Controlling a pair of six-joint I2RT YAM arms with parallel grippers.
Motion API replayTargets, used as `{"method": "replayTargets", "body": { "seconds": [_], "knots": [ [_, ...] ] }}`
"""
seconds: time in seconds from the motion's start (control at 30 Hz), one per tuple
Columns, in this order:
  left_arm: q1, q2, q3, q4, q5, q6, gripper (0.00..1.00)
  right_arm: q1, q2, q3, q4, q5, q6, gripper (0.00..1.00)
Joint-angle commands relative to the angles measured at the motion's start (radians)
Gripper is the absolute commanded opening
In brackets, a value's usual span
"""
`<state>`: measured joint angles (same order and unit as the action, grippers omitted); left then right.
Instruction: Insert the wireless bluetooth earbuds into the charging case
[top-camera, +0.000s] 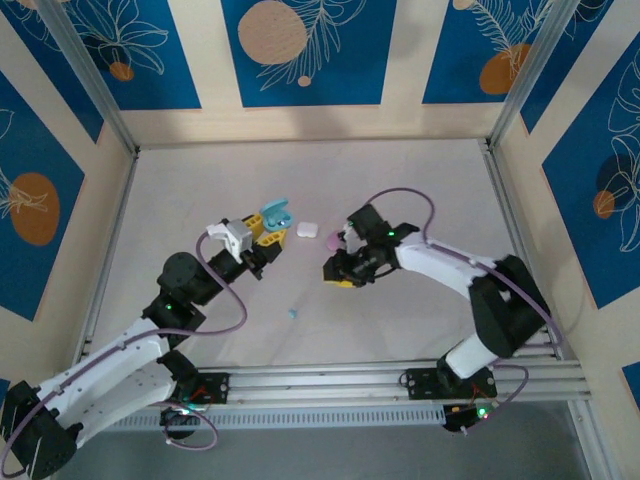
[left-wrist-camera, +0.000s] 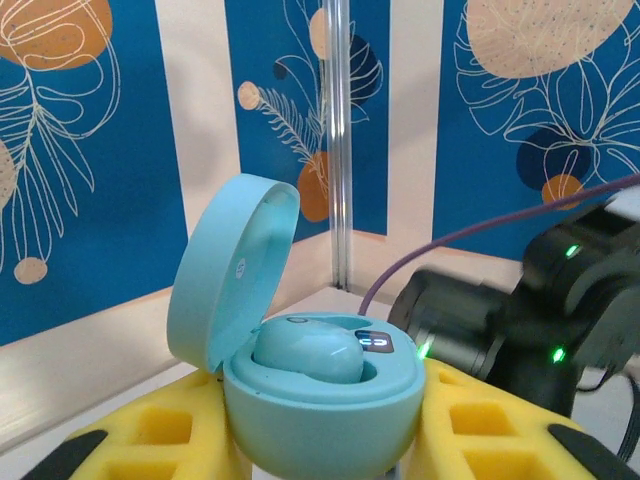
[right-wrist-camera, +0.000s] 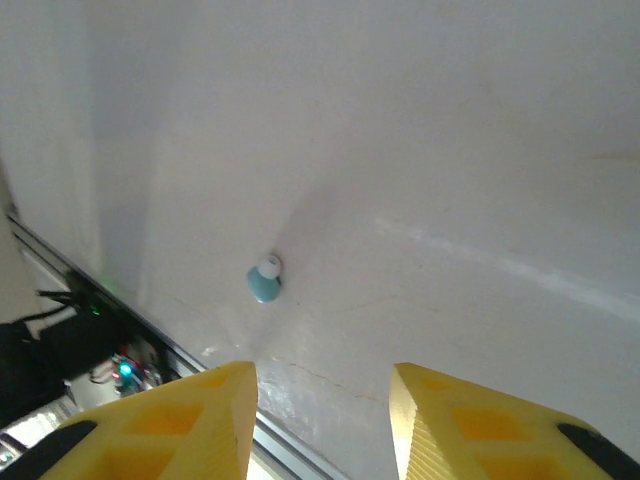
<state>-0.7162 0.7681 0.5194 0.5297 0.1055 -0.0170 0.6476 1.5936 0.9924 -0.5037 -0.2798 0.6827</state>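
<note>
Teal earbud (left-wrist-camera: 305, 352) sits in glossy round case (left-wrist-camera: 320, 405) clamped by left claw (left-wrist-camera: 322, 442); right claw (right-wrist-camera: 320, 420) is partly open.

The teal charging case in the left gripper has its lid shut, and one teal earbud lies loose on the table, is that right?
Not quite: the lid is open. The left wrist view shows the teal charging case, clamped in the left gripper, with that lid swung up and a second teal earbud seated inside. The loose teal earbud does lie on the table.
</note>
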Motion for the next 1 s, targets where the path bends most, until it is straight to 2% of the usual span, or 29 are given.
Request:
{"method": "replayTargets", "body": {
  "seconds": [0.0,0.1,0.37,0.67,0.83,0.97],
  "knots": [
    [-0.004,-0.034,0.039,-0.022,-0.014,0.002,0.34,0.074,0.088,0.088,-0.035,0.01,-0.048,0.39],
    [-0.004,-0.061,0.04,-0.041,-0.025,0.01,0.34,0.123,0.193,0.177,-0.108,0.038,-0.088,0.35],
    [-0.004,-0.099,0.039,-0.073,-0.041,0.018,0.35,0.239,0.376,0.372,-0.257,0.114,-0.143,0.39],
    [-0.003,-0.097,0.041,-0.073,-0.041,0.019,0.35,0.318,0.475,0.487,-0.368,0.212,-0.171,0.42],
    [-0.004,-0.095,0.043,-0.071,-0.038,0.014,0.35,0.336,0.505,0.527,-0.401,0.242,-0.19,0.39],
    [-0.003,-0.097,0.047,-0.079,-0.041,0.014,0.35,0.346,0.508,0.546,-0.428,0.288,-0.202,0.31]
  ]
}}
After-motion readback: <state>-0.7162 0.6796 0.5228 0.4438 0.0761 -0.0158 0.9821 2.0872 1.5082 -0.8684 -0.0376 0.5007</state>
